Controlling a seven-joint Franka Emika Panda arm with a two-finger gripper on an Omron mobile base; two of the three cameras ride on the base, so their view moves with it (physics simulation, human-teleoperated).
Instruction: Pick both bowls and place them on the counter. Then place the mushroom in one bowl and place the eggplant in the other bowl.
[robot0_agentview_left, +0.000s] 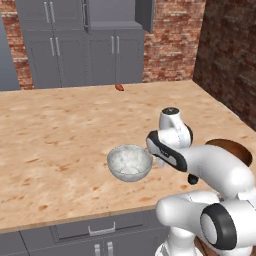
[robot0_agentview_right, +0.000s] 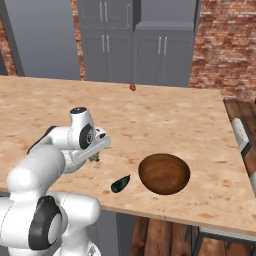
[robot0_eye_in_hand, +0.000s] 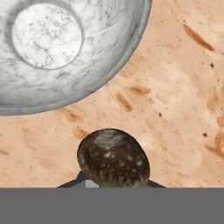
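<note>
Counting one stone bowl (robot0_agentview_left: 130, 163), one wood bowl (robot0_agentview_right: 164, 173), one mushroom (robot0_agentview_left: 119, 87) in the gripper, one eggplant (robot0_agentview_right: 120, 184) on counter (robot0_agentview_left: 60, 130), end effector (robot0_agentview_right: 95, 159) pinched narrow

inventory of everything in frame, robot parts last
counter: 1, light tan wood grain, fills the foreground over dark grey fronts
stone-look bowl: 1, grey-white speckled, upright on the counter near its front edge, empty
wooden bowl: 1, glossy reddish-brown, upright on the counter, empty
eggplant: 1, blackish-green, lying on the counter between the two bowls
mushroom: 1, dark brown, speckled, held in the hand
cupboards: several, dark grey, behind the counter
brick wall: red-brown, back and side
arm: 1, white with dark joints, reaching over the counter
hand: 1, shut, low by the eggplant; it grips the mushroom
</note>
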